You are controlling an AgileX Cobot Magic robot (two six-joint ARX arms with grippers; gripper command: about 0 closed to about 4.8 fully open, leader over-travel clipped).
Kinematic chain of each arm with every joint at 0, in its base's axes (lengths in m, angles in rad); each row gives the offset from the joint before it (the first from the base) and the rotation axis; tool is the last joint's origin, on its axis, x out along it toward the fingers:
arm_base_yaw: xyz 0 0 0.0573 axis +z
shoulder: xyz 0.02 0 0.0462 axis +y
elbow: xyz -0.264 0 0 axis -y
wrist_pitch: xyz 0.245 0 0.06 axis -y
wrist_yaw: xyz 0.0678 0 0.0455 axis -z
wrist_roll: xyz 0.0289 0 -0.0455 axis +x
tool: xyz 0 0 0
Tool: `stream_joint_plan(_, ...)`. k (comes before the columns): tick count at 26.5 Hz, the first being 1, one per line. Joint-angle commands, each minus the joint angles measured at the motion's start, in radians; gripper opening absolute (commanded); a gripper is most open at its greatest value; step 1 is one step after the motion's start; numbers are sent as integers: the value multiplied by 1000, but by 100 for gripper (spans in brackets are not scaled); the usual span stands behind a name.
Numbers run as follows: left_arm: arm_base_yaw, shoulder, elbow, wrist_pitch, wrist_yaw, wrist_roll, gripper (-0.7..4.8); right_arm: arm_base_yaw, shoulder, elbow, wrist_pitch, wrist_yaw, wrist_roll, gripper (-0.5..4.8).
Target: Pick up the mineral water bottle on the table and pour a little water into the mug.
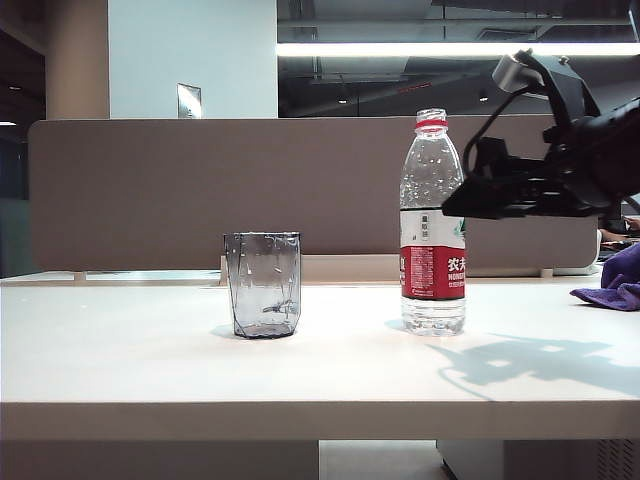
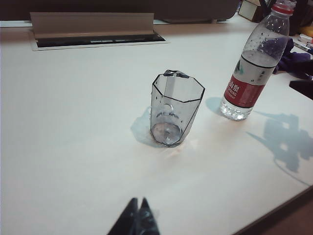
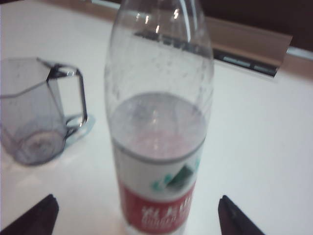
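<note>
Right end effector [image 3: 134, 213] agape, left end effector [image 2: 137, 218] seemingly closed, half-full mineral water bottle [image 3: 159, 122].

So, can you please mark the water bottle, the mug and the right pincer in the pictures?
mineral water bottle [image 1: 432, 270]: exterior view, on its red label.
mug [image 2: 172, 111]: left wrist view, on its faceted side.
right pincer [image 3: 137, 211]: right wrist view, midway between its open fingertips.

The mineral water bottle [image 1: 432, 225] is clear plastic with a red neck ring and a white-and-red label bearing white Chinese characters and a small green mark. The mug [image 1: 264, 284] is smoky-grey, transparent and faceted. The desk [image 1: 150, 370] is off-white. A purple cloth [image 1: 615, 282] lies at its far right edge. The right tool [image 1: 480, 198] is black, as are the tips of the left tool [image 2: 137, 218].
</note>
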Motion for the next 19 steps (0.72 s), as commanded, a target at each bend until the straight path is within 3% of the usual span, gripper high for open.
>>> stream_joint_plan(1, 0, 0, 3, 13, 0, 0, -4, 1, 46, 32, 60, 16, 13, 479)
stream_joint_plan(8, 0, 0, 3, 23, 0, 1, -4, 2, 180, 96, 154, 7, 62, 479)
stream_joint_plan(19, 0, 0, 3, 24, 0, 0, -4, 29, 287, 198, 158, -30, 91, 479)
